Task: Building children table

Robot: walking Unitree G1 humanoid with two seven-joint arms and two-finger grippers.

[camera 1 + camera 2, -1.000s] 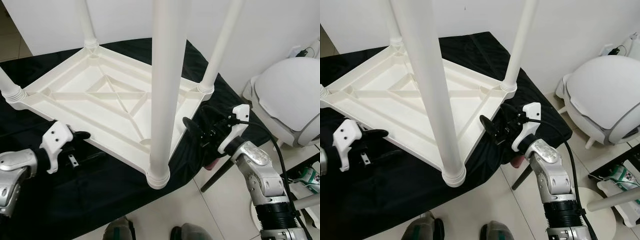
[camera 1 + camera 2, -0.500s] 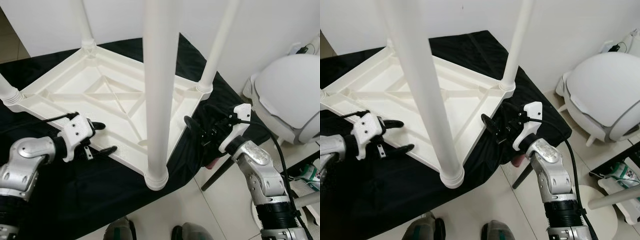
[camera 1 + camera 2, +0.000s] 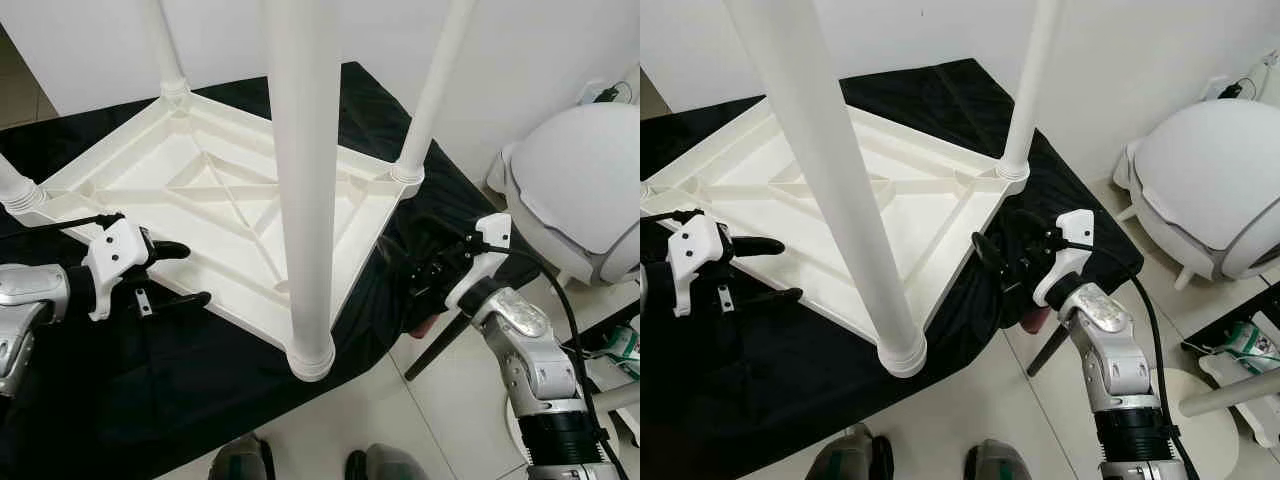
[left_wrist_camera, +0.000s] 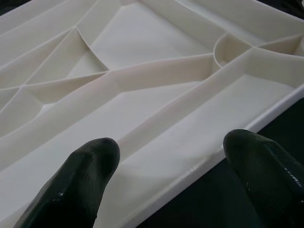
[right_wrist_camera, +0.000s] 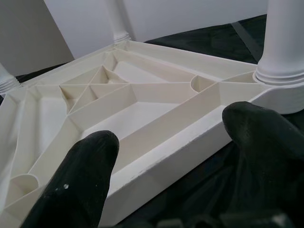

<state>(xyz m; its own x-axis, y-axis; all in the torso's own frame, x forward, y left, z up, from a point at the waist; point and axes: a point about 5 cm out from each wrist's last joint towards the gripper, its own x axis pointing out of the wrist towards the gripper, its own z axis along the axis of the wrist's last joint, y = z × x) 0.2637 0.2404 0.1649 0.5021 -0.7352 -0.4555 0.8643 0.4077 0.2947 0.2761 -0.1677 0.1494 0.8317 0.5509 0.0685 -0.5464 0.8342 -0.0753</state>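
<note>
Lying upside down on the black-draped worktop (image 3: 120,400), legs up: white children's table (image 3: 230,190). Flanking its near corner, left gripper (image 3: 170,275) spread wide astride the near rim, nearer; right gripper (image 3: 990,262) gaping just beside the right edge, holding nothing.

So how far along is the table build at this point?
Done: all four legs stand screwed into the upturned white tabletop on the black cloth. In hand: the left gripper and right gripper, both open, sit at adjacent edges of the tabletop, neither gripping it. Left: grasping it and, presumably, turning the table onto its legs.
</note>
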